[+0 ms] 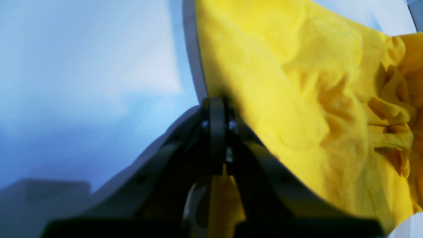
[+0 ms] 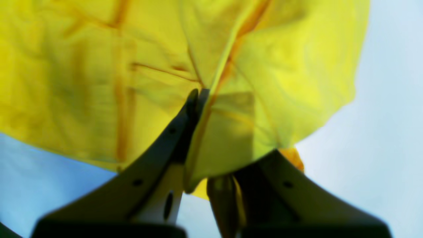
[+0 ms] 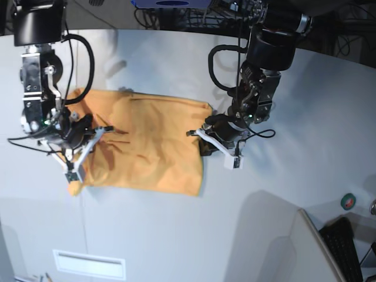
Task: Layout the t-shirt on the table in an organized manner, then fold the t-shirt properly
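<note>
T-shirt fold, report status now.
Left gripper and right gripper both shut on the t-shirt, opposite edges. Shirt spread, wrinkled, on the table. Nothing in the way.

The t-shirt [image 3: 147, 144] is seen spread across the middle of the worktop [image 3: 176, 235] as a plain orange, roughly rectangular sheet. Shallow wrinkles are shown over its middle, and one end is bunched into folds near a corner. No print is visible on the upward face. The worktop is pale grey-white and smooth, extending well beyond the cloth on every side.
</note>
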You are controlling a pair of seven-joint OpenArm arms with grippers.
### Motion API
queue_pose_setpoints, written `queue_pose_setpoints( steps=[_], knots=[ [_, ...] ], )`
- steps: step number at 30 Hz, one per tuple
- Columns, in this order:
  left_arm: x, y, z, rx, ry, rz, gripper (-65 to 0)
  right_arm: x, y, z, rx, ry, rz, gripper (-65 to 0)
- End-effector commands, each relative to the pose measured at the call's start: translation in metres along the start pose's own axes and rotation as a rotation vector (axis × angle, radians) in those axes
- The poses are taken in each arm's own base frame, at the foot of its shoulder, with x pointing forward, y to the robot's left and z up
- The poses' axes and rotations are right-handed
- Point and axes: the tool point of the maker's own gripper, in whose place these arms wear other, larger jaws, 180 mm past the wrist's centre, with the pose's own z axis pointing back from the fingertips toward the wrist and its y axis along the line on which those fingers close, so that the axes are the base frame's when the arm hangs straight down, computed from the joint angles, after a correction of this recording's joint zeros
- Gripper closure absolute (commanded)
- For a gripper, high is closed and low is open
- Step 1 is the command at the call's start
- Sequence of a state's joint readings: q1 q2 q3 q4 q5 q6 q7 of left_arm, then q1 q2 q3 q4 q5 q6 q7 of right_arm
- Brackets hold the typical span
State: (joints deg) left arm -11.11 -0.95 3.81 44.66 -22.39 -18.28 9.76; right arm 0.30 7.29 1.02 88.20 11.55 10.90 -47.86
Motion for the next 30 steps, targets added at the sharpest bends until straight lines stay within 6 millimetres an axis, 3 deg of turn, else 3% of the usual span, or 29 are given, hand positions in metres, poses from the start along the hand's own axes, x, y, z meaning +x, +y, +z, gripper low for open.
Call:
queue_pose_setpoints(
  steps=[1,12,20,30],
  knots=[
    [0.003,-0.001,-0.001,-0.002,0.007,-0.012,0.0,0.024,0.005,0.004,-0.002,-0.067,0.014,0.0],
    [0.002,-0.001,-0.001,-0.002,0.009,-0.012,0.0,0.056,0.088,-0.006,0.025,-0.086,0.162,0.0],
    [0.004,-0.002,-0.001,-0.003,0.005,-0.013,0.0,0.052,0.106,-0.023,-0.023,-0.044,0.144,0.0],
    [0.004,-0.002,-0.001,-0.003,0.005,-0.013,0.0,0.071,0.124,-0.029,-0.036,-0.097,0.079,0.0]
  ],
)
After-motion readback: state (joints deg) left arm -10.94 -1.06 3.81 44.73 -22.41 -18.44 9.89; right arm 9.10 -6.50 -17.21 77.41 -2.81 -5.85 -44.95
